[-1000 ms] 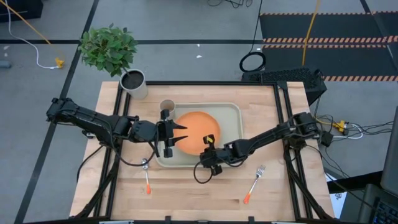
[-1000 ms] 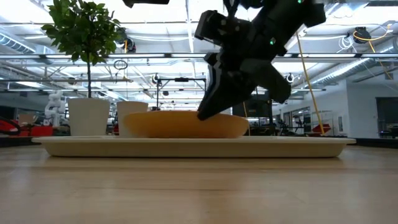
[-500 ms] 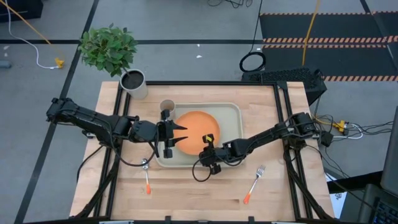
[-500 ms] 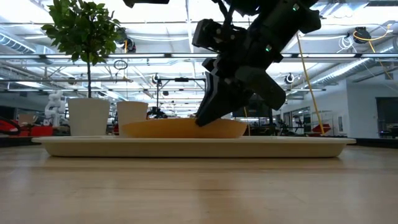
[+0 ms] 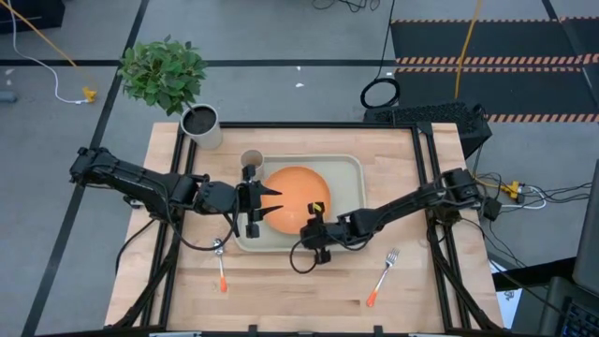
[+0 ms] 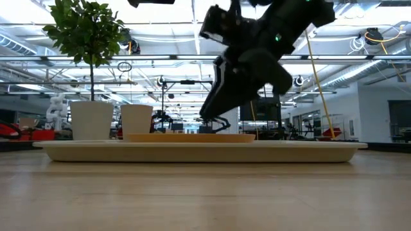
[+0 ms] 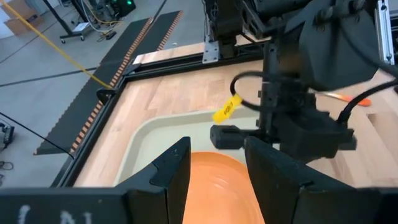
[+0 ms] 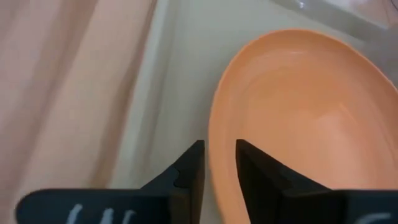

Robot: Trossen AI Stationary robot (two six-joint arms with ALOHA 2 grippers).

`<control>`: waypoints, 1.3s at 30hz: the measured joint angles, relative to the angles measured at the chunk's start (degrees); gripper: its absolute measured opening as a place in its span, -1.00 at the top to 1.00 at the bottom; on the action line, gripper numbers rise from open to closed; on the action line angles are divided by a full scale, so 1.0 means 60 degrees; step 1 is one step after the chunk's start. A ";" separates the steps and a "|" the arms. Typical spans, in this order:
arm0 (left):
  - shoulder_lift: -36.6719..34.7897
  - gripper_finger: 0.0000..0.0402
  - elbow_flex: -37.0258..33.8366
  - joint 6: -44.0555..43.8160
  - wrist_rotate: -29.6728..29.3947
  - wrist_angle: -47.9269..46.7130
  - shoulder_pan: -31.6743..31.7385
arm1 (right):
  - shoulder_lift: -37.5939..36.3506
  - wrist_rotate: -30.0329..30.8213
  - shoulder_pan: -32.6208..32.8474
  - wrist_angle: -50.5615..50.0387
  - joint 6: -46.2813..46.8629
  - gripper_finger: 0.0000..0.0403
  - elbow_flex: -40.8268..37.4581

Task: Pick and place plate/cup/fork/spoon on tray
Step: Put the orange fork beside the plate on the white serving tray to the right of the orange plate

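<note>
The orange plate lies flat on the pale tray, seen low and level in the low view. My right gripper hovers just above the plate's near rim, slanting down. It is open, one finger on each side of the rim line, and clear of it in the low view. My left gripper waits open over the tray's left side, pointing at the plate. The beige cup stands in the tray's far left corner. The spoon and the fork lie on the table near the front.
A grey-white pot with a green plant stands at the table's far left corner, beyond the tray. Bare wood lies between the spoon and the fork along the near edge.
The plate, held tilted with one side raised off the tray, has come down to lie flat on it. My right gripper has let it go, rolled a little about its own line, and now stands just clear above the rim.
</note>
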 joint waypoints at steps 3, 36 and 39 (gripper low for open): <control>0.0000 0.22 0.0000 0.0007 0.0087 -0.0001 0.0000 | -0.0370 0.0016 0.0129 -0.0005 0.1089 0.52 0.0000; 0.0000 0.22 0.0000 -0.0503 0.0609 -0.1748 -0.1613 | -0.2603 0.0251 0.5237 -0.5007 1.7261 0.45 0.0000; 0.0000 0.22 0.0000 -0.0499 0.0606 -0.1776 -0.1746 | -0.2603 0.0164 0.5393 -0.5000 1.7932 0.45 0.0000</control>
